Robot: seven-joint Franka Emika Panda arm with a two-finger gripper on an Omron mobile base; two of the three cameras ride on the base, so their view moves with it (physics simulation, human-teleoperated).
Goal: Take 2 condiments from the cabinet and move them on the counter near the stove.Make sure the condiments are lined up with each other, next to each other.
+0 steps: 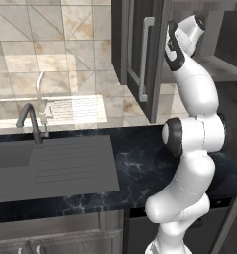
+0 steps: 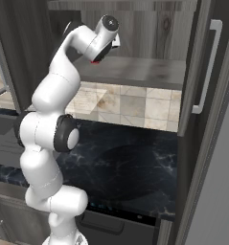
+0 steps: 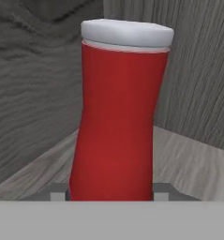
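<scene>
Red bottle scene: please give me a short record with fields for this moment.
object: red bottle, white cap, upright
location: on the grey shelf of the cabinet, in a back corner
gripper: gripper reaches into the cabinet, a finger on each side of the bottle base, closed on it
counter: black counter below
sink: sink to the left

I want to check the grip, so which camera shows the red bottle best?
The hand view: the red bottle stands upright and close up, white cap on, between the fingertips. The right base view gives just a red sliver under the hand; the left base view tells nothing clear.
</scene>
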